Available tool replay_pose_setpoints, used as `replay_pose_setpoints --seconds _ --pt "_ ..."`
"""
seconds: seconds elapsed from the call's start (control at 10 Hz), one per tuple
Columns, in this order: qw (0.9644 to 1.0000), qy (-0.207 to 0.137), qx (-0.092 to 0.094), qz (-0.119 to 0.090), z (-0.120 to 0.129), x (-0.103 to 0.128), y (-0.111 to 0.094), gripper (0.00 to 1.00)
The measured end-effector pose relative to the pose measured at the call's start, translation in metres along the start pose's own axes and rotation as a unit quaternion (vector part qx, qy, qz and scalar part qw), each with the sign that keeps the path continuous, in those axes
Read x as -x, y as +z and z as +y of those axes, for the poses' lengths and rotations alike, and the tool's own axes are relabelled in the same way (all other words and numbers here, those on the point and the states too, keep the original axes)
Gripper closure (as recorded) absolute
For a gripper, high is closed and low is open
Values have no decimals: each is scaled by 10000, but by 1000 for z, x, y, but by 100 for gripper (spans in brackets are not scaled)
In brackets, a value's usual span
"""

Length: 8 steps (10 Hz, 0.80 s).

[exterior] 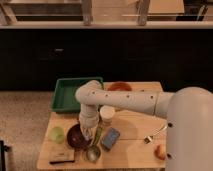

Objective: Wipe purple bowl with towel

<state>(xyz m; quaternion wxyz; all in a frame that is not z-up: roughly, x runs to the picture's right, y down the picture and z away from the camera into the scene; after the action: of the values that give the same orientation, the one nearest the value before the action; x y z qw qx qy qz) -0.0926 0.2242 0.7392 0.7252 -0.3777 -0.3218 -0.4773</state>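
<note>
The white arm (135, 100) reaches from the right edge toward lower centre-left over the wooden table (130, 131). A green tray (67, 95) sits upper left of the table. The purple bowl (77, 137) lies lower left, the gripper (88, 131) touching its right rim, wrapped by a towel (89, 120); finger state cannot be told.

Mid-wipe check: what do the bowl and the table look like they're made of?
The purple bowl looks like smooth plastic or glazed ceramic, dark with a dull sheen. The table looks like pale wood with visible plank seams. The gripper hangs at the bowl's right rim.
</note>
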Motion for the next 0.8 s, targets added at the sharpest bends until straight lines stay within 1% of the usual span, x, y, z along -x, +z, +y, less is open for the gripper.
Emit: replay_pose_setpoints --seconds 0.1,0.3,0.4,0.6,0.7,0.8 --pt "10000 -42 -14 12 -6 -4 -2 100" --pt "9997 -226 -37 50 -25 -3 -4 100" --pt "9995 -311 -52 72 -30 -3 -5 100" --pt "9981 -605 -61 109 -49 7 -4 100" --pt "9968 -786 -94 119 -62 16 -3 100" --pt "9957 -917 -66 127 -63 24 -2 100"
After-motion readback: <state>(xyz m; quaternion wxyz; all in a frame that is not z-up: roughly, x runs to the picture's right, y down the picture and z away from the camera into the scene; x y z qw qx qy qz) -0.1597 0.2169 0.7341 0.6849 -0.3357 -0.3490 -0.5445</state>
